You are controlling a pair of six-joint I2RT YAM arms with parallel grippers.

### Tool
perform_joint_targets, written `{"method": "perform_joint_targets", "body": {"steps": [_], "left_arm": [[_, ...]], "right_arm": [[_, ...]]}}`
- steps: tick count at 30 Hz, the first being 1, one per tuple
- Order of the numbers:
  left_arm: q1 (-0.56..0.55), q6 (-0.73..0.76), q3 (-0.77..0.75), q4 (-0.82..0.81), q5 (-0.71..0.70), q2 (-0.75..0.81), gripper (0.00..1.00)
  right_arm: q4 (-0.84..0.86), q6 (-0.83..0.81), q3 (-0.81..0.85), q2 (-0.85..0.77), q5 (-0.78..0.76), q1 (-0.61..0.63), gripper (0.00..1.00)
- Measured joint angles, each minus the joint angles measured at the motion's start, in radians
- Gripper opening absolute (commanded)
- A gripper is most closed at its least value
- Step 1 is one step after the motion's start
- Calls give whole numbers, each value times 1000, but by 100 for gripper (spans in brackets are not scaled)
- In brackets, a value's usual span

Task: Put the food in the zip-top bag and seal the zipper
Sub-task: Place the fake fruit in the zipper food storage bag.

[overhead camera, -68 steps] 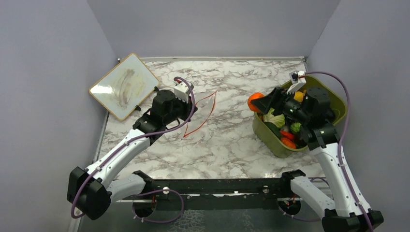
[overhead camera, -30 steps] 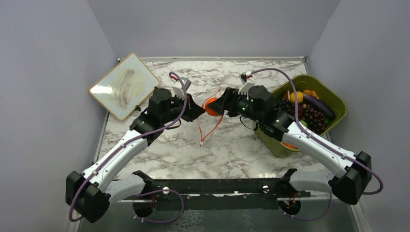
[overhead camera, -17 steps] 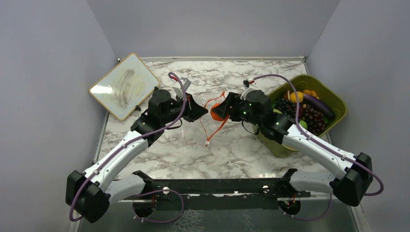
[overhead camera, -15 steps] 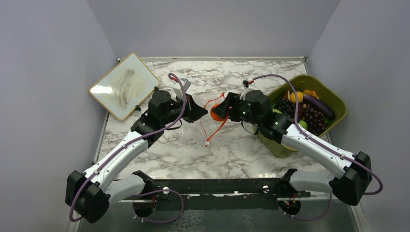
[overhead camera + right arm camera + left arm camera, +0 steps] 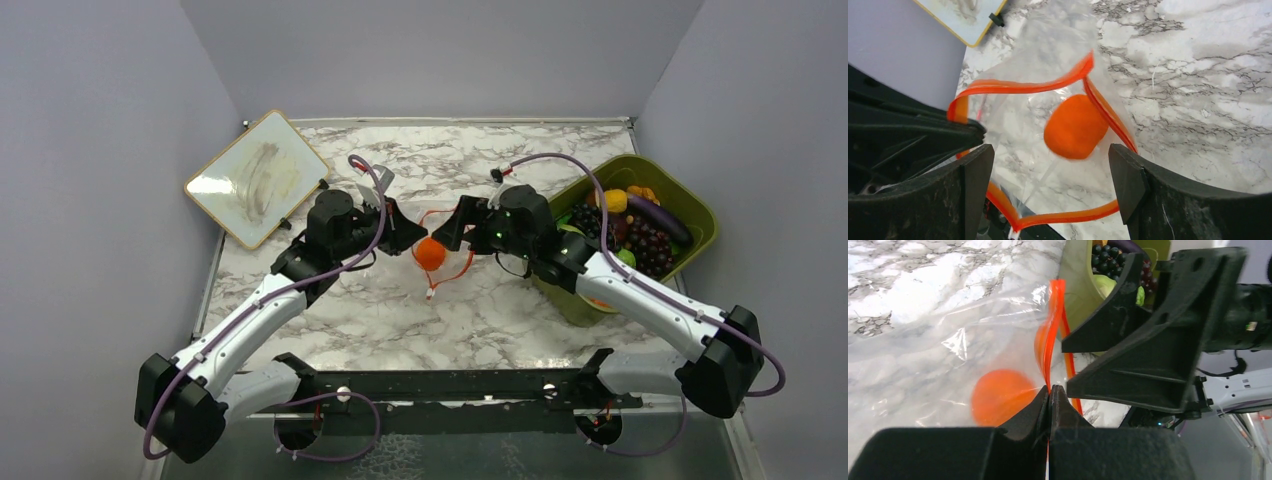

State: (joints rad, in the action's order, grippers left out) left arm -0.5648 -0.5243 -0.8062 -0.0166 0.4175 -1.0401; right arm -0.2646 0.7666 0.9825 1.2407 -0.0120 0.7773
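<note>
Olive bin (image 5: 1075,285) mostly hidden behind the right tool (image 5: 1067,365), orange piece (image 5: 998,397) blurred through the crinkled zip-top bag (image 5: 923,355), left tool (image 5: 1049,390) cut off by the lower edge, grapes (image 5: 1103,262) partly covered.

Pale grey-lilac walls (image 5: 440,55) on 3 sides — white marble-look worktop (image 5: 490,310) w/ grey veins, evenly lit.

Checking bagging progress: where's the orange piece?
The orange piece sits mid-table in the top view, inside the open bag, between left gripper and right gripper.
</note>
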Motion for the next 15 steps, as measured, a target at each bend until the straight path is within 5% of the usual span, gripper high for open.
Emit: {"method": "perform_joint_targets", "body": {"steps": [15], "left_arm": [[0,93,-13,23,-99,-70,0]], "right_arm": [[-103,-273,34,-110,44,0,84]]}}
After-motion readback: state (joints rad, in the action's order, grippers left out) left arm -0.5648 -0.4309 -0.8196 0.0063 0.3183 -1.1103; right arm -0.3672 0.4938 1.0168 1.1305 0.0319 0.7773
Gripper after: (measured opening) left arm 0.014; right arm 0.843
